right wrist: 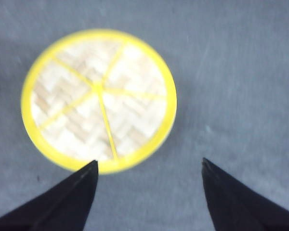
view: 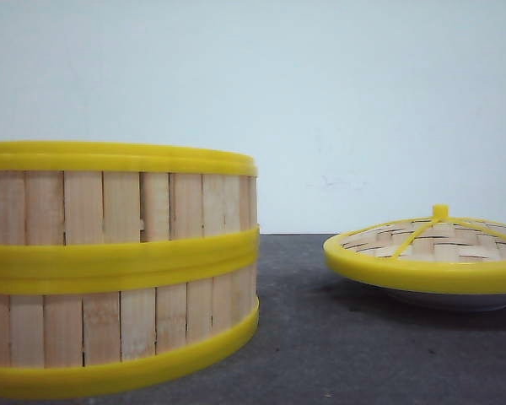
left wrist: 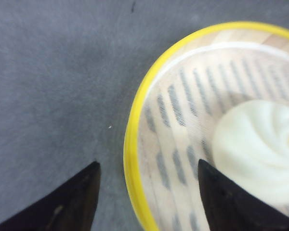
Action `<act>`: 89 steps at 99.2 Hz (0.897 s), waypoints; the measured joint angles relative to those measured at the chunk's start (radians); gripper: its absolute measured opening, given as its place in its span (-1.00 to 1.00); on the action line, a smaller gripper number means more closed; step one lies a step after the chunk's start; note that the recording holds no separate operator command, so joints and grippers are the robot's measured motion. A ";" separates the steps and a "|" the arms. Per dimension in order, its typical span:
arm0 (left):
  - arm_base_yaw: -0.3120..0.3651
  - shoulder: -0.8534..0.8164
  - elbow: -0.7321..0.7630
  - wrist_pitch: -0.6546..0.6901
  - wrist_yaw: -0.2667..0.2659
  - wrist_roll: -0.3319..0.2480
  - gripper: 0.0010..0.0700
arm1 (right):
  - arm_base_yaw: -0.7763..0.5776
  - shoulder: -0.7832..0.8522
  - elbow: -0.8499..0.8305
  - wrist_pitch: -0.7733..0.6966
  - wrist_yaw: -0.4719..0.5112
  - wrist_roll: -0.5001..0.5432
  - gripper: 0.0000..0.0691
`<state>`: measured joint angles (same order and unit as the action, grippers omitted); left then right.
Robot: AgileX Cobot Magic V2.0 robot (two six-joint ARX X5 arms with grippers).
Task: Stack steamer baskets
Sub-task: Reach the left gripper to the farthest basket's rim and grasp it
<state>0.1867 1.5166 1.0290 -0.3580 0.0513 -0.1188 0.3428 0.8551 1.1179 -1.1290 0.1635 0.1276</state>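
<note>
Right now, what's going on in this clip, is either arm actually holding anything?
Neither arm holds anything. Two steamer baskets stand stacked on the left of the dark table. The left gripper hangs open above a basket, its fingers straddling the yellow rim; a white bun lies inside. Whether that basket is the top of the stack, I cannot tell. The right gripper is open over the domed woven lid, which rests on a white plate to the right.

No readable text, labels, brands or numbers on anything in view
</note>
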 joint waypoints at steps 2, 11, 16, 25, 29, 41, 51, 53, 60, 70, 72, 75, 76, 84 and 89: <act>0.000 0.016 0.005 0.003 0.000 0.000 0.09 | -0.003 -0.009 -0.010 -0.002 0.000 0.000 0.22; 0.000 0.085 0.034 0.005 0.000 0.000 0.09 | -0.007 -0.037 -0.037 -0.009 -0.003 0.000 0.22; 0.000 0.119 0.046 0.008 0.000 0.000 0.09 | -0.008 -0.052 -0.047 -0.008 -0.004 0.001 0.22; 0.000 0.160 0.050 0.013 0.000 0.000 0.09 | -0.008 -0.065 -0.055 -0.011 -0.005 0.005 0.22; 0.000 0.170 0.050 0.019 0.000 0.001 0.06 | -0.008 -0.067 -0.058 -0.016 -0.005 0.007 0.22; 0.000 0.180 0.051 0.045 0.000 0.003 -0.55 | -0.008 -0.067 -0.058 -0.028 -0.005 0.009 0.22; 0.005 0.181 0.051 0.049 -0.010 0.001 -0.90 | -0.008 -0.067 -0.058 -0.034 -0.005 0.011 0.22; 0.005 0.182 0.051 0.052 -0.012 0.000 -0.92 | -0.008 -0.067 -0.058 -0.034 -0.005 0.011 0.22; 0.007 0.184 0.052 0.061 -0.009 0.001 -0.95 | -0.008 -0.067 -0.058 -0.034 -0.005 0.012 0.22; 0.007 0.186 0.063 0.052 -0.009 0.002 -0.96 | -0.008 -0.067 -0.058 -0.034 -0.007 0.015 0.22; 0.007 0.187 0.067 0.051 -0.009 0.003 -0.96 | -0.008 -0.067 -0.058 -0.034 -0.008 0.016 0.22; 0.007 0.187 0.072 0.049 -0.008 0.003 -0.96 | -0.008 -0.067 -0.058 -0.034 -0.011 0.017 0.22; 0.007 0.187 0.075 0.046 -0.008 0.003 -0.96 | -0.008 -0.067 -0.058 -0.034 -0.013 0.018 0.22; 0.007 0.190 0.111 0.009 0.000 0.008 -0.96 | -0.009 -0.067 -0.058 -0.035 -0.032 0.019 0.22; 0.007 0.193 0.147 -0.023 0.005 0.016 -0.96 | -0.009 -0.067 -0.058 -0.035 -0.037 0.020 0.22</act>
<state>0.1940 1.7100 1.1763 -0.3805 0.0563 -0.1032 0.3340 0.7879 1.0595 -1.1641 0.1265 0.1474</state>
